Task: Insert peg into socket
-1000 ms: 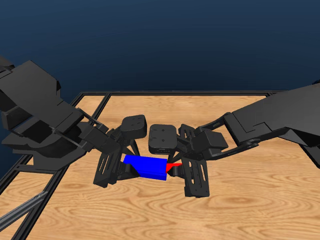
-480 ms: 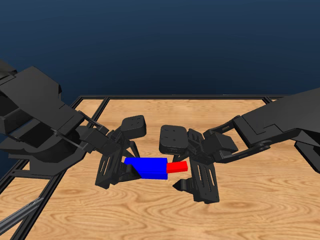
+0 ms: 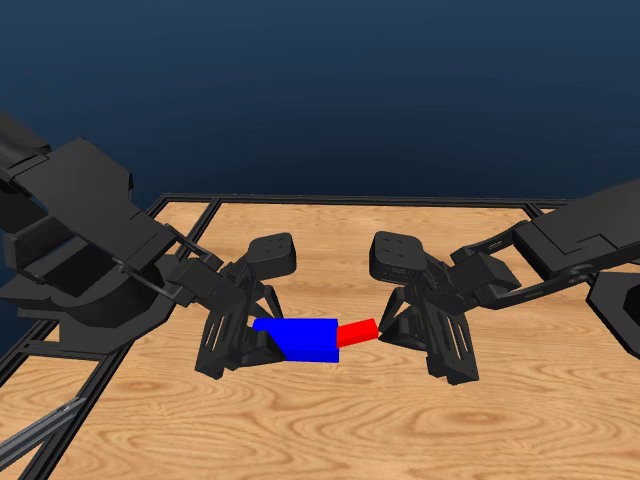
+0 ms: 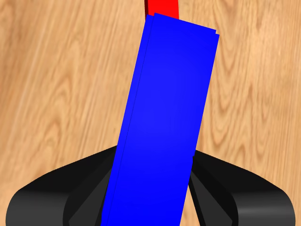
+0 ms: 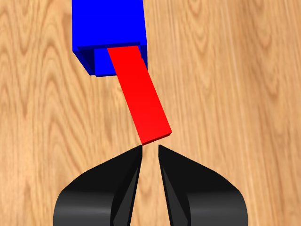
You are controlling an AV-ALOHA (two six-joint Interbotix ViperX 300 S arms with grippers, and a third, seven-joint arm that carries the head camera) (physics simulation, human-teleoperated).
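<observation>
Your socket is a smooth, matte blue rectangular block, hollow at its end, and the left gripper is clamped on it above the wood-grain table. The peg, a thin flat-sided red bar, sits with one end inside the socket's opening and the rest jutting out at a slight angle. Your right gripper holds nothing: its jaws are nearly together, just off the peg's free end. Half a second ago that gripper stood right against the peg; it has since backed away, leaving more red showing.
</observation>
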